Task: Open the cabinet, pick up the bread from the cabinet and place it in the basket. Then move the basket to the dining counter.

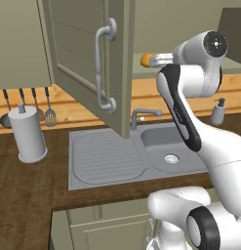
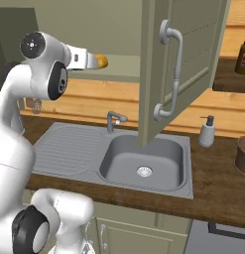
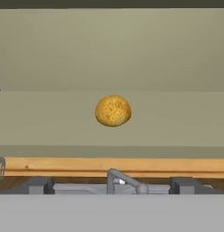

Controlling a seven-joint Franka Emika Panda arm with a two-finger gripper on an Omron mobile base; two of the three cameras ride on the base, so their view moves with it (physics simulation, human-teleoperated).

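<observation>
The two-finger gripper (image 3: 111,186) has its small dark fingertips (image 3: 36,185) spread wide, one at each lower side of the hand view, with nothing between them. It points into the olive-grey wall cabinet (image 3: 111,50), level with the front edge of the shelf. The small round golden-orange bread bun (image 3: 113,110) sits alone on the pale floor of that cabinet, roughly centred between the fingertips but further in, apart from them, with bare shelf on both sides and open space above it up to the dark top edge. In the base views the white arm reaches up and forward, and the bun (image 1: 147,59) shows just past the end of the hand, its near side hidden by the hand. The cabinet's two recessed-panel doors (image 1: 88,58) with their long curved grey metal handles stand swung open, hanging out over the grey sink (image 1: 170,146) and close beside the arm, one on each side, so the room to both sides is narrow. Below the cabinet runs a light wood wall strip, then the dark wood-grain worktop that holds the sink and its grey tap (image 2: 114,120). A white soap dispenser (image 2: 207,131) stands near the sink's corner. A small brown cylindrical basket (image 2: 242,156) sits on the worktop at the right edge of the right base view, cut off by the frame, well apart from the gripper. A paper towel roll on its holder stands on the worktop on the far side of the sink, under hanging utensils.
</observation>
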